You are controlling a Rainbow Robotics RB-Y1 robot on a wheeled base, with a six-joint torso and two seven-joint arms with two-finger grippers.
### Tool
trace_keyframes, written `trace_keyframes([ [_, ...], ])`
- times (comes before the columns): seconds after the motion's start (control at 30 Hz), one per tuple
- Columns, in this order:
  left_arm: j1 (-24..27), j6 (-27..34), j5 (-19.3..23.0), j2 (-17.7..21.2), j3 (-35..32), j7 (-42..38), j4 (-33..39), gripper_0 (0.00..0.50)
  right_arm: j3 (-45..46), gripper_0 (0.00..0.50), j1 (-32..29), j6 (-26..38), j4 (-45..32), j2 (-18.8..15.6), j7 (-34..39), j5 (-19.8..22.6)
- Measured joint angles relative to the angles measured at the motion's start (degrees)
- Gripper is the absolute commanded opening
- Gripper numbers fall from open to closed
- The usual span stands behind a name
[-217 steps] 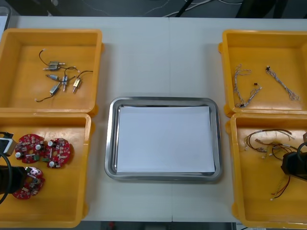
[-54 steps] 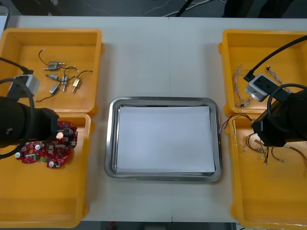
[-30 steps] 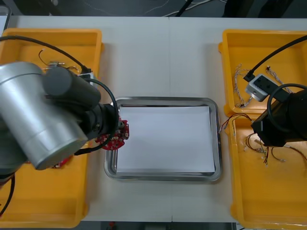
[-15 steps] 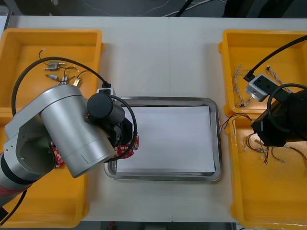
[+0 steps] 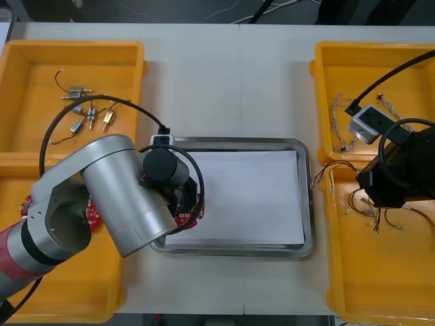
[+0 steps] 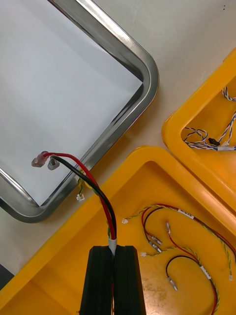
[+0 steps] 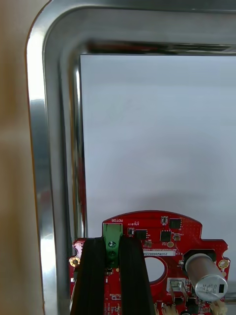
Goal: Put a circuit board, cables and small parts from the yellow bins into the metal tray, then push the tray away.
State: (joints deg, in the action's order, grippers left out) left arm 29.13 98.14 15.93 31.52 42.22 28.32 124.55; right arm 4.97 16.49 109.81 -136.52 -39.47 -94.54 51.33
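Bench (image 5: 224, 75) seen from above: my left arm (image 5: 122, 197) reaches over the near left corner of the metal tray (image 5: 309, 204), and a round red circuit board (image 5: 188, 217) peeks out beneath it. Nothing lies loose on the tray's white lining (image 5: 245, 197) yet, so I judge the task barely begun. Small metal parts (image 5: 88, 115) wait in the far left yellow bin (image 5: 27, 61), and pushing the tray comes last.

Right wrist view: my right tool (image 6: 114, 251) is pressed together on a red and black cable (image 6: 96, 189), held above the near right yellow bin (image 6: 157, 182). The cable's free ends point toward the tray's corner.

Left wrist view: my left tool (image 7: 112, 246) pinches the board by its green connector (image 7: 112, 238), just inside the tray's rim and over the white lining. I cannot tell whether the board touches it.
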Motion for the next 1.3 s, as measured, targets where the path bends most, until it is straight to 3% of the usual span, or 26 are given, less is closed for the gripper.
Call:
trace_keyframes([
  [0.57, 0.02, -5.34, -1.76, -0.09, 4.73, 0.00, -4.74, 0.000, 0.00, 0.000, 0.00, 0.00, 0.00, 0.00, 0.00, 0.00],
  [1.3, 0.02, -6.85, -2.32, -0.09, 5.77, 0.00, -6.89, 0.000, 0.00, 0.000, 0.00, 0.00, 0.00, 0.00, 0.00, 0.00],
])
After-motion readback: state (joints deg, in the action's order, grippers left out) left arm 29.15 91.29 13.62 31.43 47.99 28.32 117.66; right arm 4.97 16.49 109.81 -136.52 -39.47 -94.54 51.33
